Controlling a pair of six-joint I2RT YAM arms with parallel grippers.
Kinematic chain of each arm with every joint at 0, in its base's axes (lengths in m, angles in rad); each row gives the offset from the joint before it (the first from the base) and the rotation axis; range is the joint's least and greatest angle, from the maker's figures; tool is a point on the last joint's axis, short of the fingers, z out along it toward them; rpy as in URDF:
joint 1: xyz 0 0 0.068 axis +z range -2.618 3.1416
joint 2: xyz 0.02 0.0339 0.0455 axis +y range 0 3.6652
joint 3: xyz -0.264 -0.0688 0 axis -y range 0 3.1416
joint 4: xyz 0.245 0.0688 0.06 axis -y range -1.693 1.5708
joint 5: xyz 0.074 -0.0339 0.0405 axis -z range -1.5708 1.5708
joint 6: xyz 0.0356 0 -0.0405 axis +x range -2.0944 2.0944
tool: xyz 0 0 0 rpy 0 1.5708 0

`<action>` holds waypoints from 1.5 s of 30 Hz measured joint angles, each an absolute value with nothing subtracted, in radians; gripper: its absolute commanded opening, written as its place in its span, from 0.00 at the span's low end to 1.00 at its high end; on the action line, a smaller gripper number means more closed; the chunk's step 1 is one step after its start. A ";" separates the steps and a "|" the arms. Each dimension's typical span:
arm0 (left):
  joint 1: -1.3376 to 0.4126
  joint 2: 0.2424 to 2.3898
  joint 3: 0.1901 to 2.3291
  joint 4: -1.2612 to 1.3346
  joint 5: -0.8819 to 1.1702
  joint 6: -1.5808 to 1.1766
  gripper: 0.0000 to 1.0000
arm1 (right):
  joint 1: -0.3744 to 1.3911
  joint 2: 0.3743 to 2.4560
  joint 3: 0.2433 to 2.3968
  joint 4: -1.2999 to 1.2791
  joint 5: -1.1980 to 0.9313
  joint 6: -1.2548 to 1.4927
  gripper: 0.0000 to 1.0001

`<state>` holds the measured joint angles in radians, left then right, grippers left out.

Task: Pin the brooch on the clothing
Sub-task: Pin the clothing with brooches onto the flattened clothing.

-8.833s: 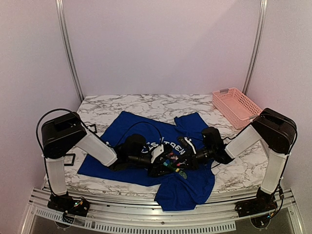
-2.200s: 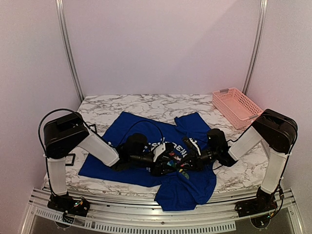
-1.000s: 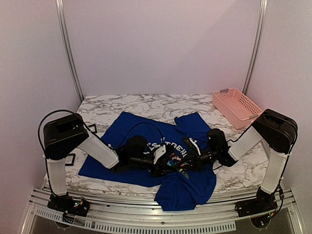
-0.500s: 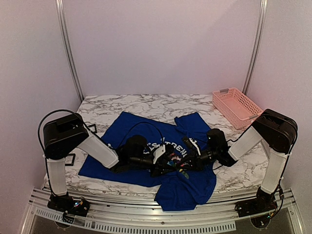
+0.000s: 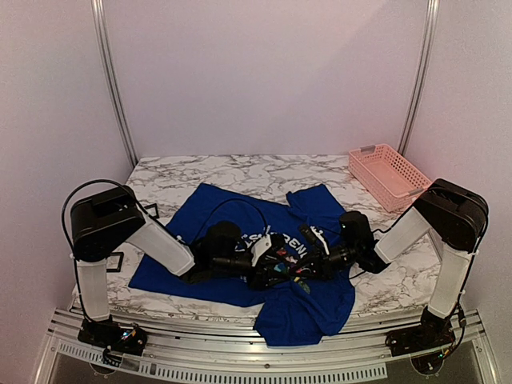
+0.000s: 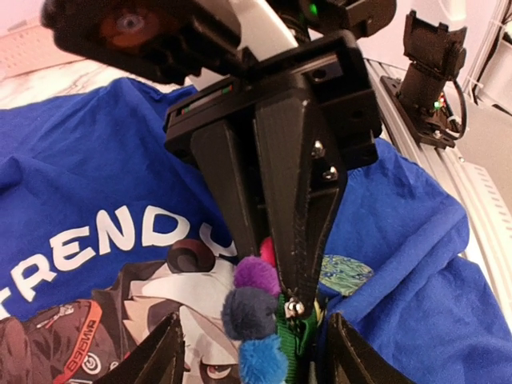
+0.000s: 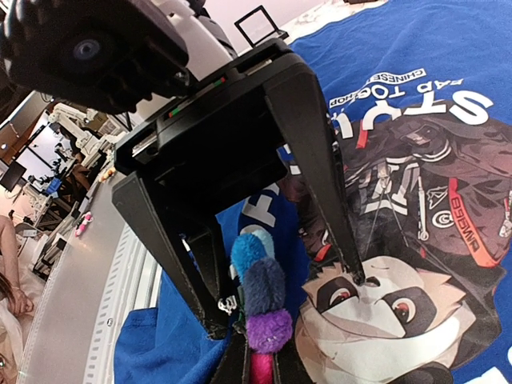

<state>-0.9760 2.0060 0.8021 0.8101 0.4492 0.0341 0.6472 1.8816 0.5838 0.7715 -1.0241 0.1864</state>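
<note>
top external view, left to right: the left gripper [image 7: 284, 304] stood spread wide, one finger on either side of the brooch [image 7: 260, 292]. the brooch, a cluster of fuzzy blue, dark, purple and pink petals, hung over the cartoon print of the clothing [image 5: 210, 210], pinched in the clenched right gripper [image 6: 276, 268]. a pink basket [image 5: 390, 174] stood at the right rear of the table [image 5: 240, 166]; its inside showed only pink lattice.

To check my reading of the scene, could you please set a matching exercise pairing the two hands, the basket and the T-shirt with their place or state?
1 left hand
2 right hand
3 basket
4 T-shirt

A shut on the brooch
B far right corner of the table
C open
D lying under both hands

Pairs: 1-C, 2-A, 3-B, 4-D.
</note>
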 measured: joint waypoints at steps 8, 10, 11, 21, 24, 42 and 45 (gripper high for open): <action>-0.992 1.995 0.801 0.816 0.378 -0.004 0.44 | 0.647 1.878 0.584 0.780 -1.001 0.202 0.00; -0.994 1.995 0.801 0.818 0.376 -0.011 0.45 | 0.647 1.878 0.584 0.781 -0.998 0.205 0.00; -0.994 1.995 0.801 0.818 0.376 -0.012 0.48 | 0.647 1.878 0.584 0.783 -0.997 0.205 0.00; -0.993 1.993 0.800 0.818 0.393 -0.008 0.69 | 0.645 1.877 0.582 0.787 -0.997 0.229 0.00; -0.998 1.983 0.788 0.819 0.366 -0.010 0.69 | 0.645 1.875 0.578 0.794 -0.986 0.244 0.00; -0.996 1.971 0.756 0.855 0.412 0.004 0.71 | 0.672 1.824 0.541 0.825 -0.878 0.330 0.00; -0.984 1.971 0.756 0.851 0.457 0.018 0.74 | 0.672 1.824 0.541 0.805 -0.882 0.315 0.00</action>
<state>-0.9836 1.9705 0.7563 0.8513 0.4572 0.0181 0.6720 1.8240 0.5411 0.8051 -0.8822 0.3145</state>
